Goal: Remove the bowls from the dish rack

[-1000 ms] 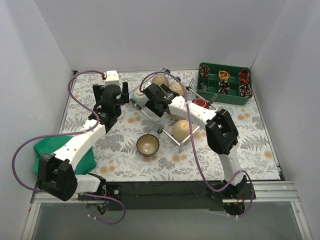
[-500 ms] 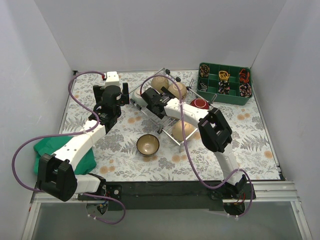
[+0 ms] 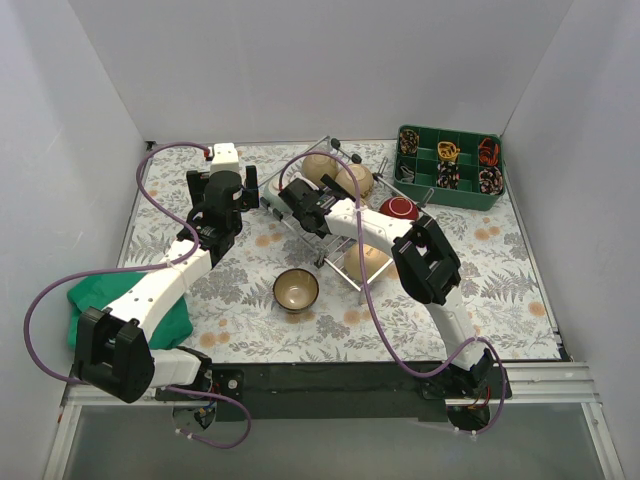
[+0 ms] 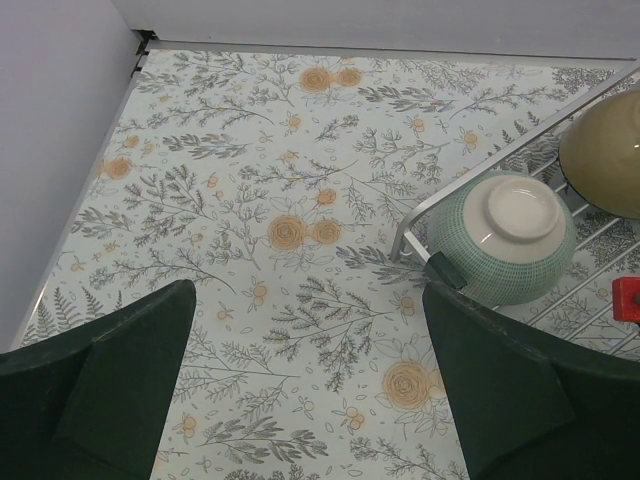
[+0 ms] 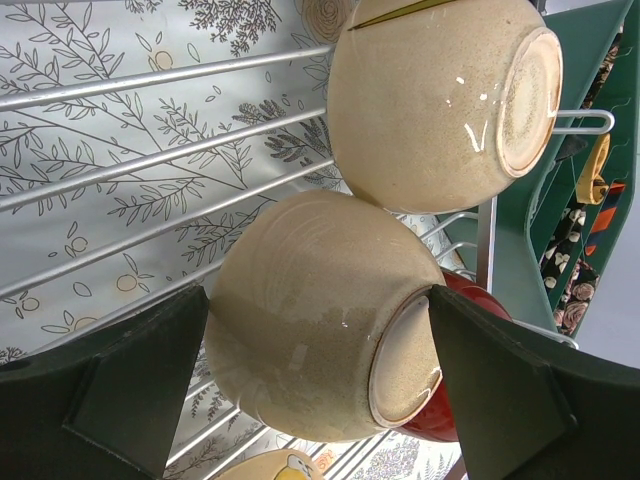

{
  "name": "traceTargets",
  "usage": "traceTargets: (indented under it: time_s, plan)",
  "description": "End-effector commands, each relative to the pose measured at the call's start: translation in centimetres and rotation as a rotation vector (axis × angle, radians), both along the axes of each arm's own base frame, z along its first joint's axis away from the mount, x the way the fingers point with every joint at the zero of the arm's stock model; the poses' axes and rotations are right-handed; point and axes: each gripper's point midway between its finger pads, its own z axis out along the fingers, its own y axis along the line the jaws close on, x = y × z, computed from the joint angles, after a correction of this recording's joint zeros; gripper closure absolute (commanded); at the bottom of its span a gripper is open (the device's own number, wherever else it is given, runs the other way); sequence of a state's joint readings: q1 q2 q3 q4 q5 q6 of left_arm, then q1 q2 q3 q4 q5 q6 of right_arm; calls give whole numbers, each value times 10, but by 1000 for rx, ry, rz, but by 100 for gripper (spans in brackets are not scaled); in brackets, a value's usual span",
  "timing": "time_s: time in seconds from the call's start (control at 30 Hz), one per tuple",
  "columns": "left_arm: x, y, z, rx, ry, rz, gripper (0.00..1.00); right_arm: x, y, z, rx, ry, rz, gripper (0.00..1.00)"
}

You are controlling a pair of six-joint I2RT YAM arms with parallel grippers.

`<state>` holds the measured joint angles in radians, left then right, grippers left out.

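Note:
The dish rack (image 3: 338,268) stands at the table's back centre, with tan bowls (image 3: 320,166) and a red bowl (image 3: 401,208) in it. My right gripper (image 3: 316,200) is over the rack. In the right wrist view it stands open (image 5: 318,385), its fingers either side of an overturned tan bowl (image 5: 310,345) on the rack's bars (image 5: 150,88). A second tan bowl (image 5: 440,95) lies beyond, and the red bowl (image 5: 452,425) peeks out behind. My left gripper (image 4: 310,385) is open over bare tablecloth, beside an overturned celadon bowl (image 4: 502,238) in the rack's corner (image 4: 418,216). A brown bowl (image 3: 296,290) sits upright on the table.
A green compartmented tray (image 3: 450,166) with small items stands at the back right, just past the rack (image 5: 600,60). A green cloth (image 3: 130,300) lies at the near left under the left arm. White walls close in the table on three sides.
The right arm has swung left and its gripper has shifted a little left over the rack, now covering part of the near tan bowl. The left arm and all bowls stay put.

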<state>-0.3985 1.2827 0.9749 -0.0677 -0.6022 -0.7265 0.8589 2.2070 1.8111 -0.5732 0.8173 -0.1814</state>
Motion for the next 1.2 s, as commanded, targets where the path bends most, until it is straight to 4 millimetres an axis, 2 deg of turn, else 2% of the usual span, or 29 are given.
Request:
traceTargets:
  time_s: [0.0,0.1,0.2,0.43,0.63,0.77,1.17]
  plan:
    - [-3,4,12,-18,-36,7,2,7,-1,22,42,-43,-30,2]
    - [-4,4,13,-20,-38,6,2,7,1,40,59,-75,-27,2]
    - [-4,4,14,-22,-40,8,2,4,2,47,65,-88,-25,1]
    - [-5,4,17,-31,-49,5,2,-6,-4,36,55,-88,-60,1]
    - [-5,4,17,-34,-49,1,2,-9,-7,44,72,-120,-90,1]
    - [-5,5,19,-37,-54,4,2,-14,-4,35,95,-91,-82,1]
    - [-5,4,15,-36,-46,-2,2,-21,-3,-9,67,-11,-87,2]
